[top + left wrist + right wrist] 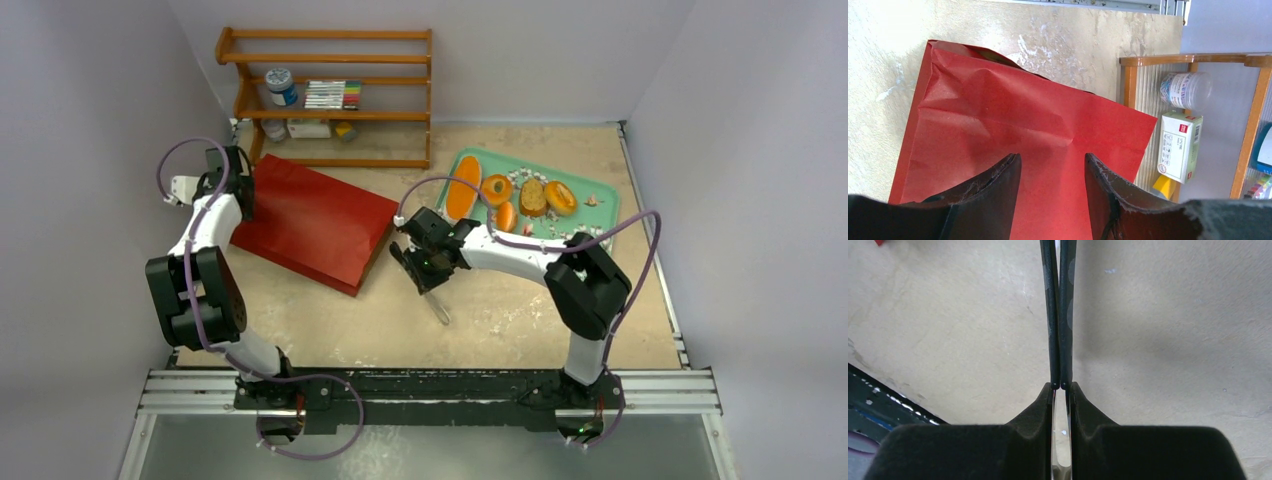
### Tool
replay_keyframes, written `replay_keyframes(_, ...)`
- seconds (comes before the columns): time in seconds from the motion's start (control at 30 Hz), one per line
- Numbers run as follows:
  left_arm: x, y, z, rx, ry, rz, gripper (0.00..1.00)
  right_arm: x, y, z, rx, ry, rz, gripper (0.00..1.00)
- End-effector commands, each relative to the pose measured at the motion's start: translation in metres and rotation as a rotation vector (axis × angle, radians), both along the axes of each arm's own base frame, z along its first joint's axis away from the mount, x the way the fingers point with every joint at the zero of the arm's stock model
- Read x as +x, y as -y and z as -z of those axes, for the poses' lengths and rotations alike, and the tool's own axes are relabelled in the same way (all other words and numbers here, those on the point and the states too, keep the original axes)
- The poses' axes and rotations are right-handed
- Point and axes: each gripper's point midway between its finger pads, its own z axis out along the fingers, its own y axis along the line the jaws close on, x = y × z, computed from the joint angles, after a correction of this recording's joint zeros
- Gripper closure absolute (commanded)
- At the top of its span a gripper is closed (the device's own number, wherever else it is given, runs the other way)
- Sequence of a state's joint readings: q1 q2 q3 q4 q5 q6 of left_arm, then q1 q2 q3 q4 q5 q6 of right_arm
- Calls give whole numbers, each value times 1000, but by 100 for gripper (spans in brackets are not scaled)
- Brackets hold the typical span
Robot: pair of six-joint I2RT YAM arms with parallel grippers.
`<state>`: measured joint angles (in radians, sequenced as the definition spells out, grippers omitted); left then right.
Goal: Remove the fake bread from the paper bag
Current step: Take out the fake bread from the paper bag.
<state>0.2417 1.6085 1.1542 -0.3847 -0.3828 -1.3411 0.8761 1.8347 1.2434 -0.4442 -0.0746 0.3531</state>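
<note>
The red paper bag (315,222) lies flat on the table at the left; its mouth faces the left arm. It fills the left wrist view (1013,120). My left gripper (238,185) is open and empty over the bag's far left corner (1053,157). The fake bread lies on the green tray (600,225): a long oval loaf (462,188), a bun (496,189), a small piece (506,216), a slice (532,197) and another bun (560,197). My right gripper (425,272) is shut on black-tipped metal tongs (1058,315) pressed closed, between bag and tray (1061,387). The tongs hold nothing.
A wooden shelf (330,95) stands at the back with a jar (281,86), boxes and markers; in the left wrist view the jar (1188,90) and a white box (1178,147) sit just beyond the bag. Walls close in on three sides.
</note>
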Motion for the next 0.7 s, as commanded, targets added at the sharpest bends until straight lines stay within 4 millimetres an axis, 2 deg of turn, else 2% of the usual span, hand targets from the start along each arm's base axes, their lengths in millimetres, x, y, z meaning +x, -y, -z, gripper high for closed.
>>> replay_keyframes(0.0,4,-7,-20,58,13,-2,51,11,-18,-20,42,27,-25,84)
replay_keyframes(0.13,-4,-10,-33,81,12,-18,51,22,-29,-12,7,18,-54,76)
replay_keyframes(0.2,-7,-13,-40,94,18,-36,48,32,-34,-10,-4,34,-42,66)
replay_keyframes(0.3,-8,-14,-40,80,24,-36,46,47,-47,-13,1,61,-49,59)
replay_keyframes(0.37,-10,-13,-38,61,32,-40,46,54,-52,-7,-10,70,-52,51)
replay_keyframes(0.47,-13,-14,-34,56,36,-49,46,61,-50,-4,-19,95,-38,47)
replay_keyframes(0.57,-12,-18,-39,73,42,-48,46,65,-45,-13,26,154,3,37)
replay_keyframes(0.67,-8,-20,-43,91,27,-27,46,67,-39,-16,53,211,27,35)
